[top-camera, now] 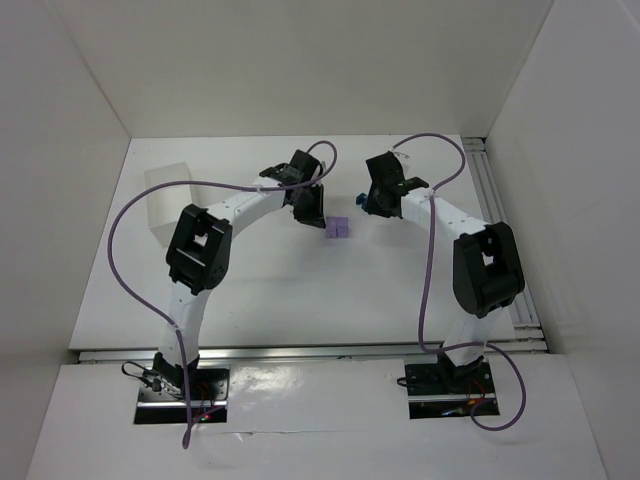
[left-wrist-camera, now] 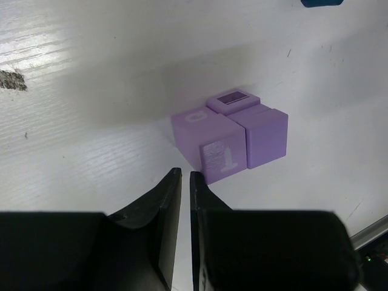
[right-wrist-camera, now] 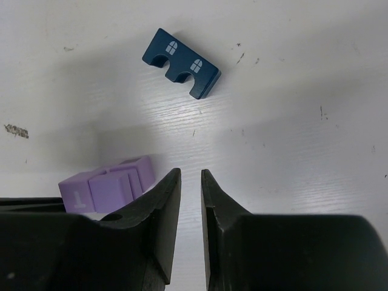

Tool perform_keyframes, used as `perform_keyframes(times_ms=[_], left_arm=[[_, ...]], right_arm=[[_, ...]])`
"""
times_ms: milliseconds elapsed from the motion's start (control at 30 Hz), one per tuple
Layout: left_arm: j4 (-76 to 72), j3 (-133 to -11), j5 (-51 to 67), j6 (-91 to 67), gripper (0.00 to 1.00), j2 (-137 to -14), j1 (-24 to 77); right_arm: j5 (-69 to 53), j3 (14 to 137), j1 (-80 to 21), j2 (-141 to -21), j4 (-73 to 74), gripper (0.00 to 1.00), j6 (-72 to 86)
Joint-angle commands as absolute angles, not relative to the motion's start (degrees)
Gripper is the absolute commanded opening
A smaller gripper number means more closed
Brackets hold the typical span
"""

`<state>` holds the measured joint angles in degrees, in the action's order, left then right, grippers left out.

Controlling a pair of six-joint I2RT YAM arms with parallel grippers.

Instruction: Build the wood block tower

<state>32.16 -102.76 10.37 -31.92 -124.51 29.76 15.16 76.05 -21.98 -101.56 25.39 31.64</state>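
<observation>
A cluster of light purple blocks (top-camera: pixel 338 228) sits on the white table, two cubes side by side with a flatter piece behind them. It shows close up in the left wrist view (left-wrist-camera: pixel 230 136). A dark blue arched block (right-wrist-camera: pixel 182 62) with window marks lies flat on the table, apart from the cluster. My left gripper (left-wrist-camera: pixel 185 174) is shut and empty, its tip just in front of the cluster's near corner. My right gripper (right-wrist-camera: pixel 191 171) is shut to a narrow gap and empty, hovering just to the right of the purple cluster (right-wrist-camera: pixel 109 185) and the blue block.
A translucent white box (top-camera: pixel 170 205) stands at the far left of the table. White walls enclose the table on three sides. A metal rail (top-camera: pixel 500 210) runs along the right edge. The blue block's edge shows at the top of the left wrist view (left-wrist-camera: pixel 321 2).
</observation>
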Motion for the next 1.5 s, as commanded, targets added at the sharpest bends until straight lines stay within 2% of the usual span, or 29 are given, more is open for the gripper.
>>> perform_keyframes(times_ms=[0,700,1200,1467], left_arm=[[32.9,-105.3,11.3,-32.3,0.24,-126.0,30.1],[35.2,-104.2,6.5,-31.3,0.24,-122.1,30.7],[35.8,-96.1,2.3,-31.3,0.24,-112.9,27.4],[35.8,-95.0,2.3,-31.3,0.24,-112.9,27.4]], right_arm=[[15.1,75.8,-22.0,-98.3,24.9,0.27,31.1],[10.6,76.9,-22.0,-102.7,25.0,0.27,29.4],[4.2,76.9,-22.0,-108.8,22.3,0.27,27.9],[3.1,78.0,-23.0,-110.5,22.3,0.27,27.3]])
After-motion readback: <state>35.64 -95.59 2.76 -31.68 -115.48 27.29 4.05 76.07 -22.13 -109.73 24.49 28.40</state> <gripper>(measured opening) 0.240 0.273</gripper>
